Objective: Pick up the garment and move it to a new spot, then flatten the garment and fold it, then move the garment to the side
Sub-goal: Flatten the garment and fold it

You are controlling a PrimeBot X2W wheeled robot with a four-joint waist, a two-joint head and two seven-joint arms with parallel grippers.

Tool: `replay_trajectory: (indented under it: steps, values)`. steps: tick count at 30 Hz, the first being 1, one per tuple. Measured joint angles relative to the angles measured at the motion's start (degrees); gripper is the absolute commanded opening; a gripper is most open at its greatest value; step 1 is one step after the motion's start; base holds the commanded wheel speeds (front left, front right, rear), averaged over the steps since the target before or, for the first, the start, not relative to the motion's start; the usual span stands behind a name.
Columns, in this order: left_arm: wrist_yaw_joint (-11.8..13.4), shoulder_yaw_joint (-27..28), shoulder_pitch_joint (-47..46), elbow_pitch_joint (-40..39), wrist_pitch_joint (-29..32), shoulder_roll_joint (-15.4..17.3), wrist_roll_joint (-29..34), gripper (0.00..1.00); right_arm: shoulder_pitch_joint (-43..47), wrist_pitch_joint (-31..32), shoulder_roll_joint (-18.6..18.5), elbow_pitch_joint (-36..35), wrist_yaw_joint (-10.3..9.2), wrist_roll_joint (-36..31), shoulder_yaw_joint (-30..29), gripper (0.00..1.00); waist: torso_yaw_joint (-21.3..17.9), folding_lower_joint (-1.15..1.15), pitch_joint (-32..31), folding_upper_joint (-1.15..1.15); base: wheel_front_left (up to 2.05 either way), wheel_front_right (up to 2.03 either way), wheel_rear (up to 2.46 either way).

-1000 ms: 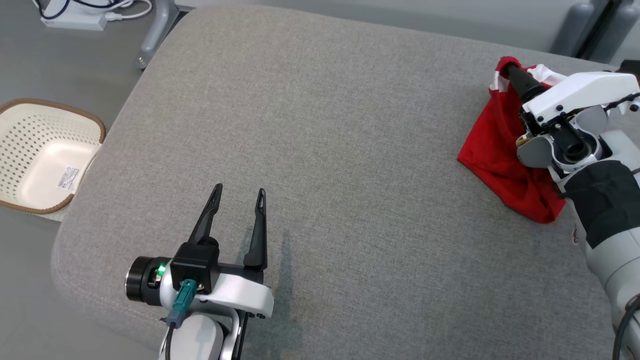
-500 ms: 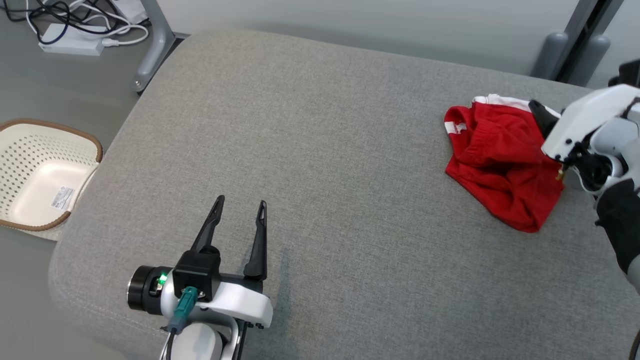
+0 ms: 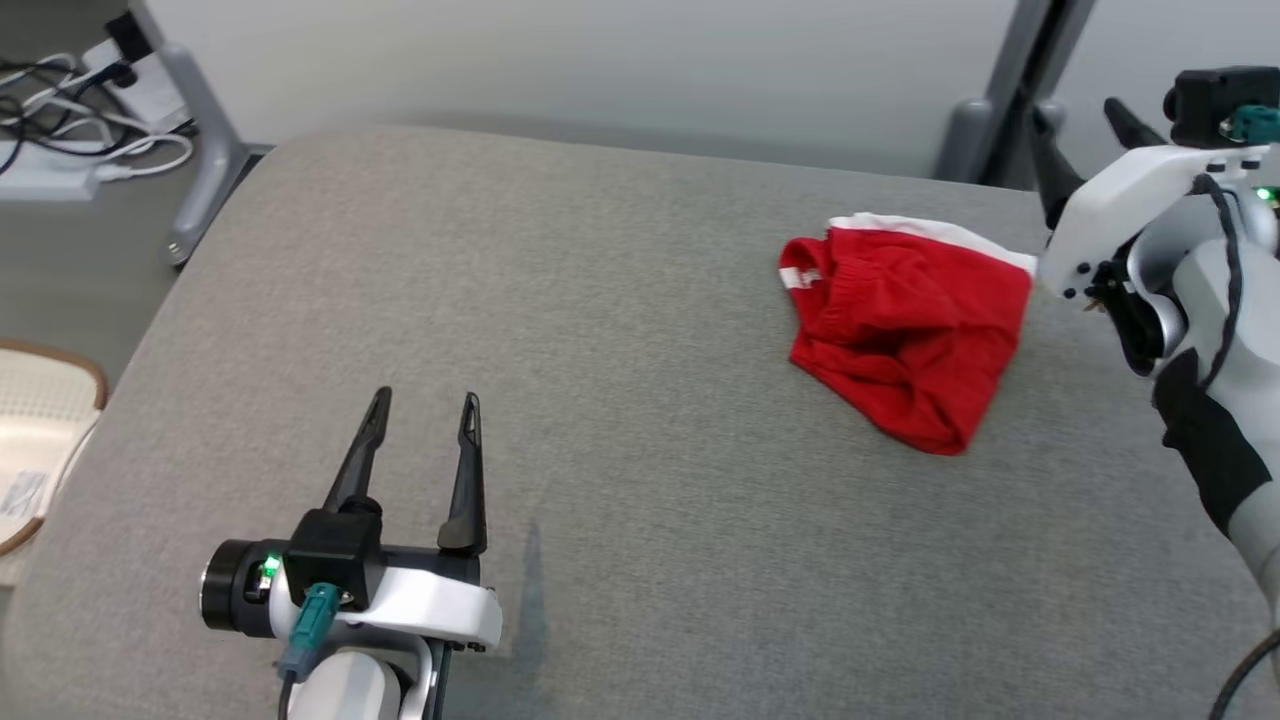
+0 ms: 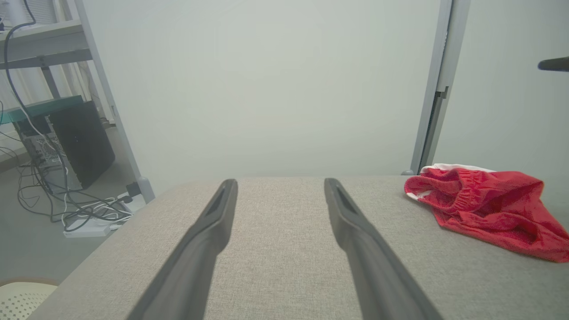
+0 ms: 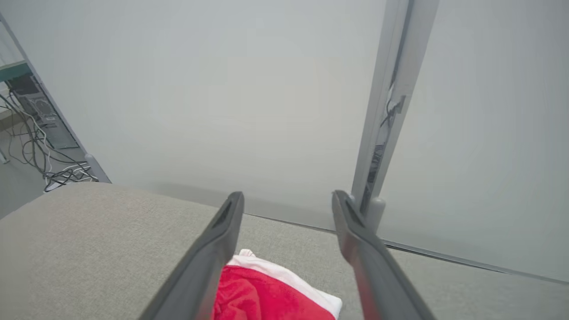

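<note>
Red cloth with a white edge: the garment (image 3: 905, 345) lies in a crumpled heap on the far right of the grey fabric bench (image 3: 620, 300).

Head view. The left pincer (image 3: 427, 396) hovers well above the near left of the bench, fingers apart and holding nothing. It is well apart from the garment. The right pincer (image 3: 1075, 110) is raised just beyond the garment's right edge, fingers apart and clear of the cloth. A pale basket (image 3: 40, 420) sits off the bench's left edge.

Left wrist view. The left pincer (image 4: 280, 182) points along bare bench (image 4: 284, 249). The garment (image 4: 489, 209) is off to the right, with its gathered waistband turned to the left.

Right wrist view. The right pincer (image 5: 289, 194) looks out over the far edge, fingers wide. The garment (image 5: 266, 293) sits low between them, its white band (image 5: 289, 278) on the far side.

Judgement. The garment looks set down, so flattening is probably the step in hand.
- Bring the left pincer across to the waistband's left end.
- Lower the right pincer to the right end.
- Pinch only the top layer at the elastic and draw the two ends apart, low over the bench.
- The heap sits near the far edge, so a pull that way could drag the cloth over the edge. It is safer to work toward the middle.
</note>
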Motion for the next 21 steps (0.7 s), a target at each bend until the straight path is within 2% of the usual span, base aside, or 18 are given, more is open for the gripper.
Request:
replay_trajectory:
  steps: [3,6,8,12,17,21]
  values:
    - [-0.1,0.8,0.0,-1.9,0.0,-0.1,-0.3,1.0,1.6,-4.4,-2.0,-1.9,0.0,-1.4,0.5,1.0,-2.0,0.0,-0.5,0.0,0.0,0.0,0.0]
    - [0.1,1.4,0.0,-4.1,0.0,0.0,-0.7,1.0,4.0,-6.0,-4.5,-5.6,-0.01,-3.0,0.1,1.0,-3.8,0.0,-0.7,0.0,0.0,0.0,0.0]
    - [0.4,1.7,0.0,-5.5,0.0,0.0,-1.0,1.0,6.2,-6.1,-6.9,-11.6,0.0,-5.4,-2.4,1.0,-4.9,0.0,-0.6,0.0,0.0,0.0,0.0]
    - [0.9,2.3,0.0,-7.0,0.0,0.0,-1.1,1.0,15.0,-6.2,-10.8,-26.2,-0.01,-13.2,-12.1,1.0,-6.5,0.0,-0.1,0.0,0.0,0.0,0.0]
    - [1.6,2.7,0.3,-8.1,0.0,0.0,-1.1,1.0,30.7,-6.2,-7.5,-40.6,0.0,-22.6,-24.3,1.0,-7.8,0.0,-0.1,0.0,0.0,0.0,0.0]
    - [1.5,2.6,1.2,-8.0,0.0,0.0,-0.9,1.0,39.2,-6.2,-3.9,-46.7,0.0,-27.2,-29.4,1.0,-8.4,0.0,-0.2,0.0,0.0,0.0,0.0]
